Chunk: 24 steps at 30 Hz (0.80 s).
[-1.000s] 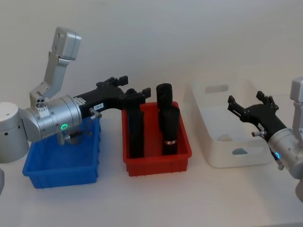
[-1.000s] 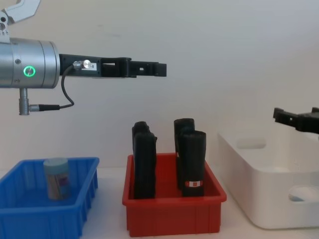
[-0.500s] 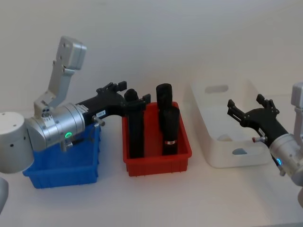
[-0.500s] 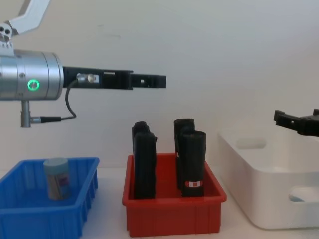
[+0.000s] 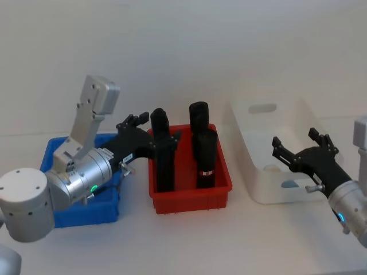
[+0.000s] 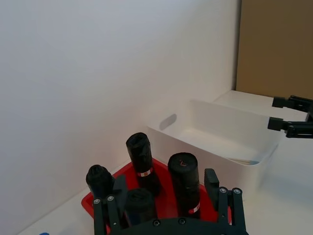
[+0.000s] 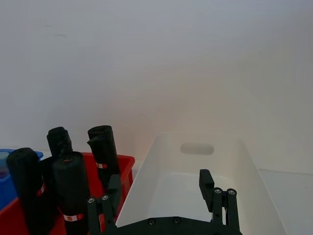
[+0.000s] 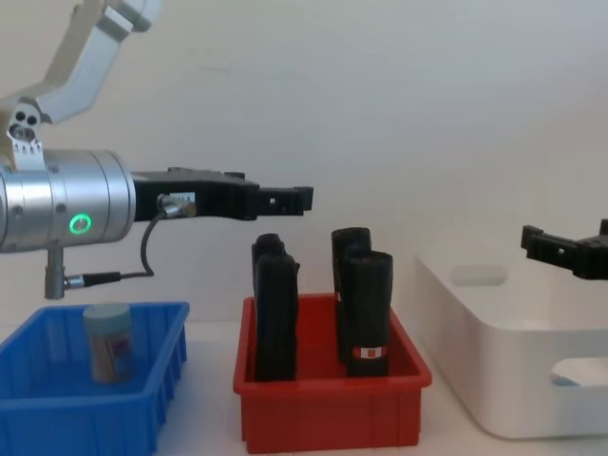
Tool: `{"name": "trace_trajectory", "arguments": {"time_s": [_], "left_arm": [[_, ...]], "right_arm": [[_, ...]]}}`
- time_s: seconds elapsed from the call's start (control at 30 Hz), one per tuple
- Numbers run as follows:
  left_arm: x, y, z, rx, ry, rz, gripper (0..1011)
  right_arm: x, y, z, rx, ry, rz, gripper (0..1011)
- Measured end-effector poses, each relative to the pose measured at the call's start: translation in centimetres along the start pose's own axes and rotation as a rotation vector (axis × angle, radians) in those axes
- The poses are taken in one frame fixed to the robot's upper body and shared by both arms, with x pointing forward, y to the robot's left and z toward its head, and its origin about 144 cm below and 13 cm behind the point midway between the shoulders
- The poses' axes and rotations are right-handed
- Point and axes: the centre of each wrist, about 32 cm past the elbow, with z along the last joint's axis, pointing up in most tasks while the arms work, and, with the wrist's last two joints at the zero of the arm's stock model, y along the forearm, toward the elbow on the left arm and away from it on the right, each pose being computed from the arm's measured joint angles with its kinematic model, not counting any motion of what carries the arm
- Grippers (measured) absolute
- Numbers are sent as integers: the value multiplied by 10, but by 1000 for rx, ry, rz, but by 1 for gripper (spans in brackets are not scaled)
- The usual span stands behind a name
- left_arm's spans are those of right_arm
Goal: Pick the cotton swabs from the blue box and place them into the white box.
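Blue plastic holds the one jar of cotton swabs (image 8: 106,342) that I can see. It stands upright in the blue box (image 8: 95,423), near its middle from the chest view, pale blue lid on top, and nothing grips it. The blue box sits at the left of the white desk (image 5: 189,240), the red bin (image 8: 328,418) just beside it in the middle, and the white box (image 8: 494,380) on the right, a little apart from the red bin. Four black cylinders (image 8: 366,304) stand upright in the red bin, some with a red-white band near the base. My left arm (image 8: 66,214) reaches across above the blue box, and my left jaws point toward the right, raised well over the jar and higher than the cylinder tops, about over the left side of the red bin. The left jaws are spread wide and empty, as the left wrist view shows. My right arm (image 5: 350,206) comes in from the right edge, and my right jaws hang above the near part of the white box, clear of its rim. They too are released, parted and carrying nothing. Something pale blue shows through the oval handle cut-out (image 5: 289,184) in the near wall of the white box, but I cannot tell what it is.
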Motion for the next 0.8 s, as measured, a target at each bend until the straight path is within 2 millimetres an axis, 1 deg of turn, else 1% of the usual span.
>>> {"name": "trace_trajectory", "arguments": {"time_s": [0.03, 0.1, 0.67, 0.8], "left_arm": [[0, 0, 0, 0, 0, 0, 1004], [-8, 2, -6, -4, -19, 27, 1004], [-53, 14, -33, -49, -100, 162, 1004], [-63, 18, -39, -63, -113, 191, 1004]], "right_arm": [[-1, -2, 0, -1, -1, 2, 1001], [-3, -6, 1, -2, -5, 6, 1001], [-28, -51, 13, -20, -32, 45, 1001], [-32, -57, 16, -23, -35, 50, 1001]]}}
